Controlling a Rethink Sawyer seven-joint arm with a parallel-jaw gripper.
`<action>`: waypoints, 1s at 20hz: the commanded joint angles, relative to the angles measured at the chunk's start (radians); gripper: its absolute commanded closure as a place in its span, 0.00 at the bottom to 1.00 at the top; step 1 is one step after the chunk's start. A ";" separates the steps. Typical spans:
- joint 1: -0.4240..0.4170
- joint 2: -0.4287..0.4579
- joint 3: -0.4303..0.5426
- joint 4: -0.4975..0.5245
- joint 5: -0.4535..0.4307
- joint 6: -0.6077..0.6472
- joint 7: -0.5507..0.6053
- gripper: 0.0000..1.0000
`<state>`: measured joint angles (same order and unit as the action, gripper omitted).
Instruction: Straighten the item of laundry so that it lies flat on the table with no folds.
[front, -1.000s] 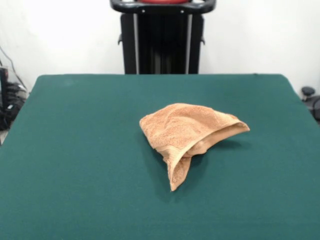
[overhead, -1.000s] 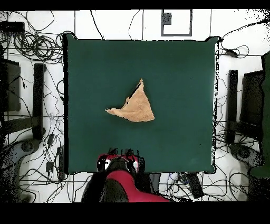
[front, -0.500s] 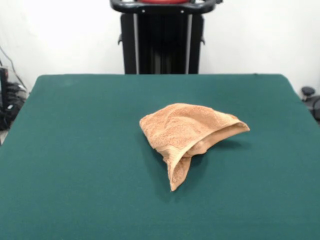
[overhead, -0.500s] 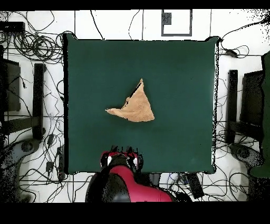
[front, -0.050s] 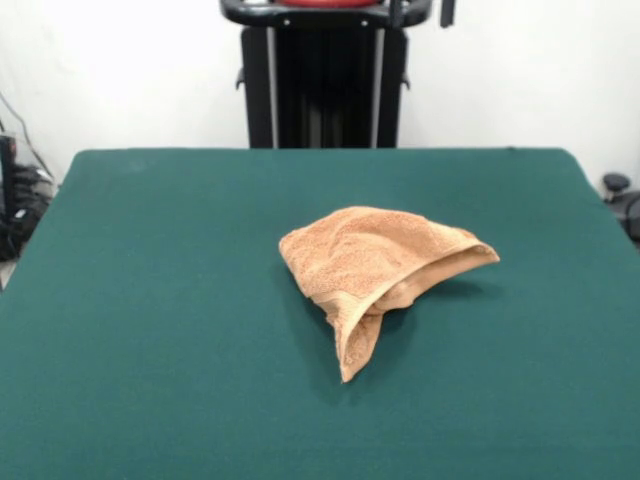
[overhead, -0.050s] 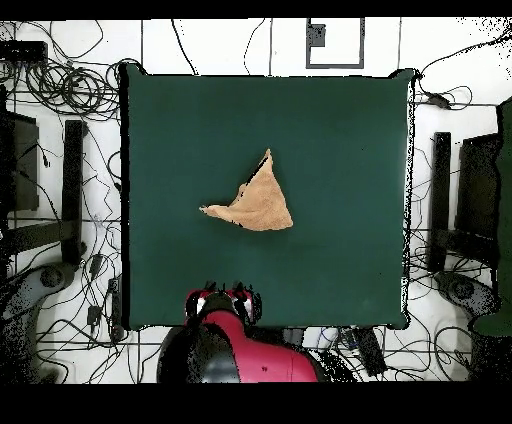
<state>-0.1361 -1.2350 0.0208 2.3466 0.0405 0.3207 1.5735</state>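
Note:
The item of laundry is an orange-tan towel bunched into a rough triangle near the middle of the green table. One folded layer gapes open on its right, and a narrow corner points toward the near edge. From overhead the item of laundry lies just left of the centre of the table. My gripper shows only as two dark tips at the top edge, spaced apart and open, with nothing between them. Overhead, the gripper hovers at the table's bottom edge, well short of the towel.
The black pedestal stands behind the table's far edge. Tangled cables and dark stands crowd the floor on both sides of the table.
The gripper's tips have dropped into the front view's top edge. Overhead, the arm has shifted slightly at the table's edge. The towel has not moved.

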 joint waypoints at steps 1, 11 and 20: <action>0.045 0.149 0.053 0.039 -0.050 -0.074 0.150 0.00; 0.078 0.191 0.023 0.025 -0.052 -0.097 0.156 0.00; 0.077 0.137 0.020 -0.003 -0.054 0.005 0.130 0.00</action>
<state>-0.0868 -1.0952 0.0195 2.3458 0.0127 0.2764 1.5735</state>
